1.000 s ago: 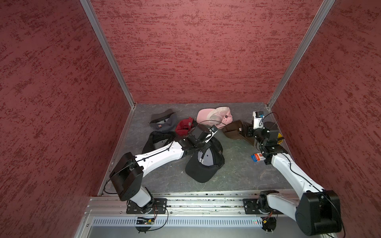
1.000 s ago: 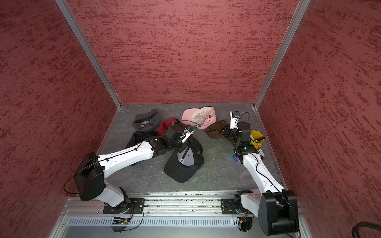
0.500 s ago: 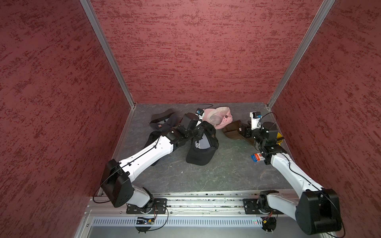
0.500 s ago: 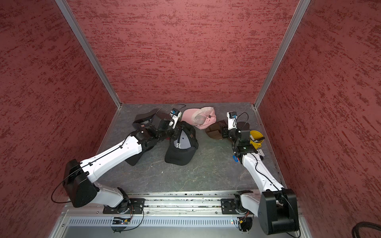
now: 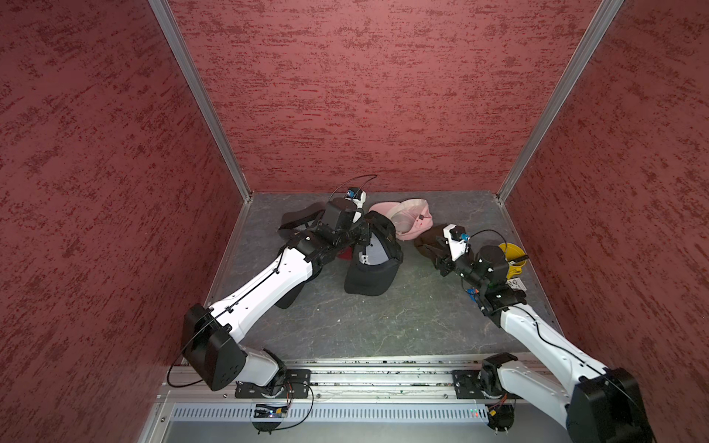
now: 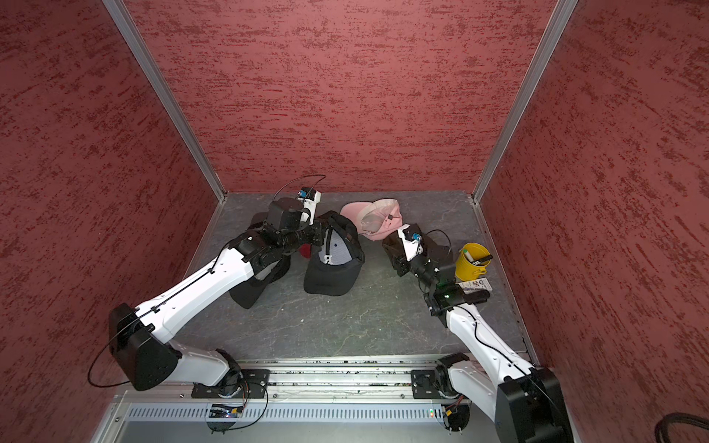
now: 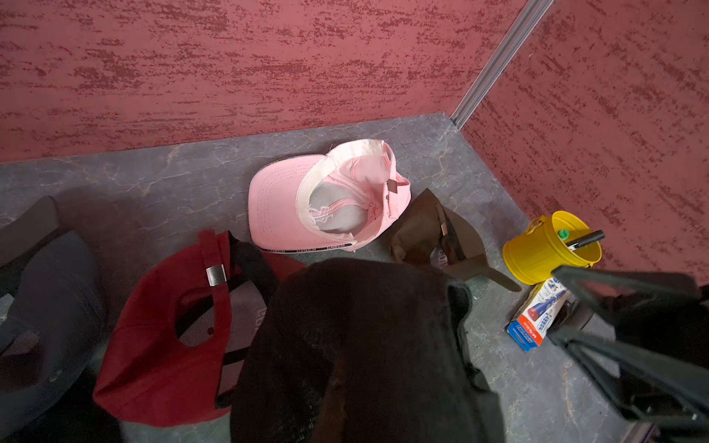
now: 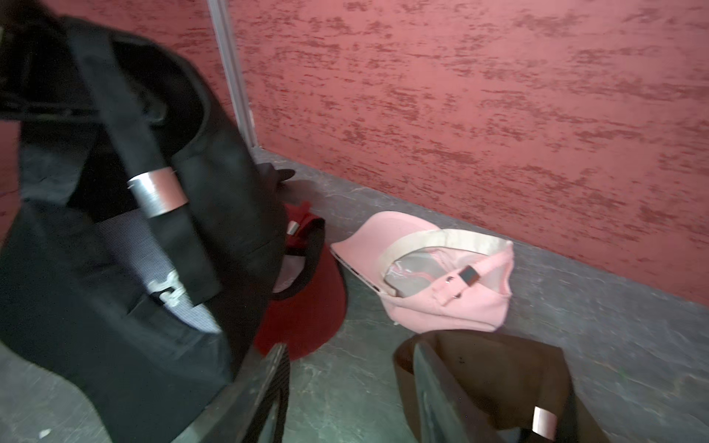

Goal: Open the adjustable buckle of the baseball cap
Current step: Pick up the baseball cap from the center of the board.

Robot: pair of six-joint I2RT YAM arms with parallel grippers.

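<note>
The tabletop [image 5: 383, 326] is a grey, marbled slab. Toward the back lies a pink cap [image 5: 416, 226], upside down, with a brown cap [image 7: 418, 234] just beside it and a red cap [image 7: 165, 326] near its other side. A dark grey cap [image 7: 57, 276] sits beyond the red one. On the right stands a yellow bucket [image 6: 470, 266], with a blue-and-white box [image 7: 537, 322] lying next to it. A black cap [image 5: 368, 278] is held up by the left gripper above the middle of the surface.
</note>
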